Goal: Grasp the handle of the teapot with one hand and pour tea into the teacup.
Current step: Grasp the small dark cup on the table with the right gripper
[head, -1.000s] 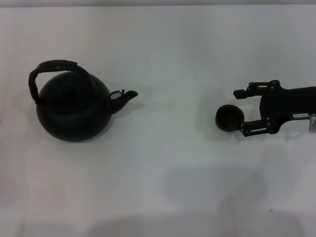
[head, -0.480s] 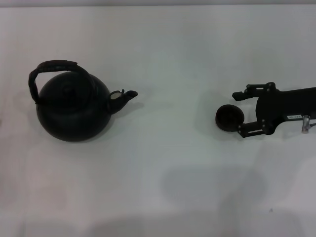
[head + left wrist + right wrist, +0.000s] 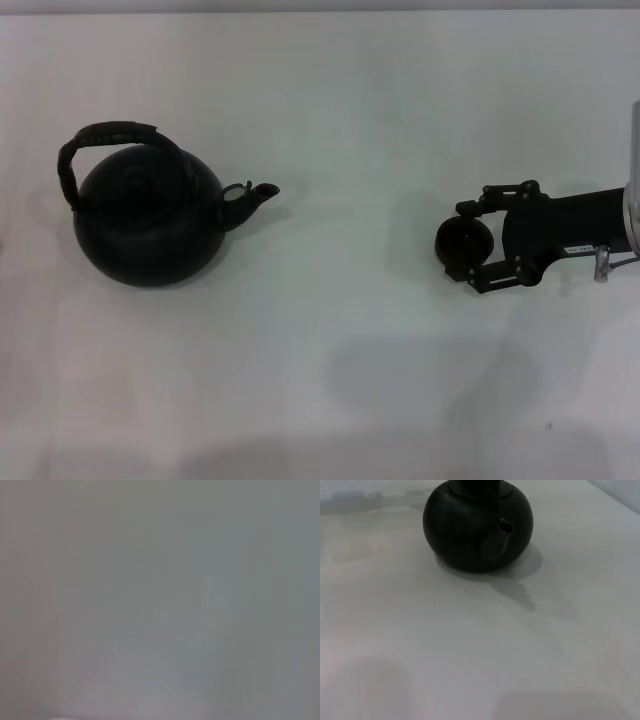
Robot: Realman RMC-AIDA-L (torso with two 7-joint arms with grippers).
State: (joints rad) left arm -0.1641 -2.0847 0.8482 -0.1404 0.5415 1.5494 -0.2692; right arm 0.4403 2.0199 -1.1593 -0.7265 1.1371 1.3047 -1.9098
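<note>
Right gripper (image 3: 466, 246) straddles the tiny dark teacup (image 3: 461, 243), fingers spread beside it; whether they touch is unclear. Well apart: matte black teapot (image 3: 148, 224), arched handle (image 3: 110, 136).

A plain white table (image 3: 330, 90) fills the view — evenly lit, with soft grey shadows

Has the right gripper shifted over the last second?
Yes. The right gripper moved left toward the teapot, its fingers now flanking the teacup, which stayed put.
</note>
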